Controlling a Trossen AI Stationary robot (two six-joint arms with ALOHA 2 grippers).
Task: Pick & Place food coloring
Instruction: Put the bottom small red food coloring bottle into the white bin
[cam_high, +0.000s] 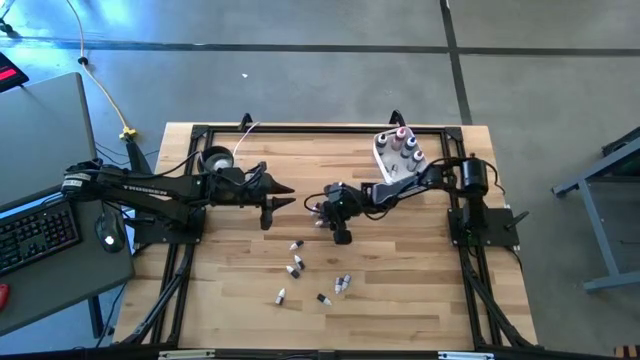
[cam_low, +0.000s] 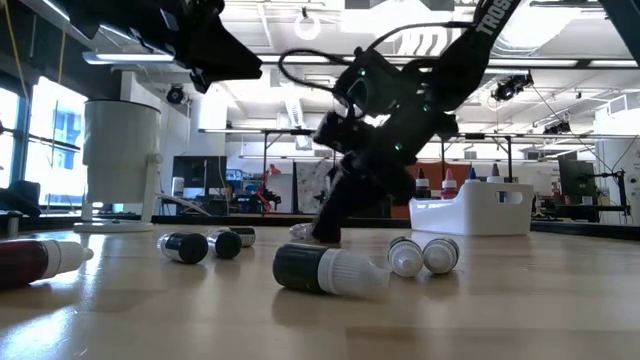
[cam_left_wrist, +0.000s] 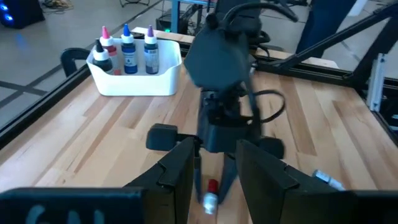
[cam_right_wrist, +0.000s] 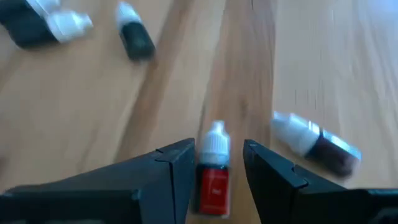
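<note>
A: How do the jaws stand?

B: The right gripper (cam_right_wrist: 214, 171) has its jaws spread, with a red-bodied, white-capped food coloring bottle (cam_right_wrist: 213, 168) lying between the fingers (cam_right_wrist: 171, 171). I cannot tell if the pads touch it; it looks straddled, not pinched.

A: Where is that on the table?

B: Near the middle of the wooden table (cam_high: 230, 300), in the high view. The right gripper (cam_high: 322, 212) points left and is tilted down toward the boards. In the left wrist view the same bottle (cam_left_wrist: 211, 192) lies on the wood under the right gripper (cam_left_wrist: 214, 165).

A: And the left gripper?

B: The left gripper (cam_high: 284, 195) sits just left of centre, pointing right at the other one, off the table. Its fingers (cam_left_wrist: 177, 171) stand apart with nothing between them.

A: The rest of the food coloring?

B: A loose scatter of bottles (cam_high: 297, 266) lies on the near half of the table, all on their sides, some dark with white tips. The low view shows 1 dark bottle with a white tip (cam_low: 325, 270) closest, 2 white caps (cam_low: 422, 256) to its right, and dark ones (cam_low: 200, 244) to the left.

A: Anything already placed?

B: Yes. A white tub (cam_high: 384, 163) at the far right holds upright bottles (cam_left_wrist: 127, 51) with pink, blue and purple tops.

A: Anything else?

B: A white cylinder with a dark rim (cam_high: 216, 160) stands at the far left.
</note>
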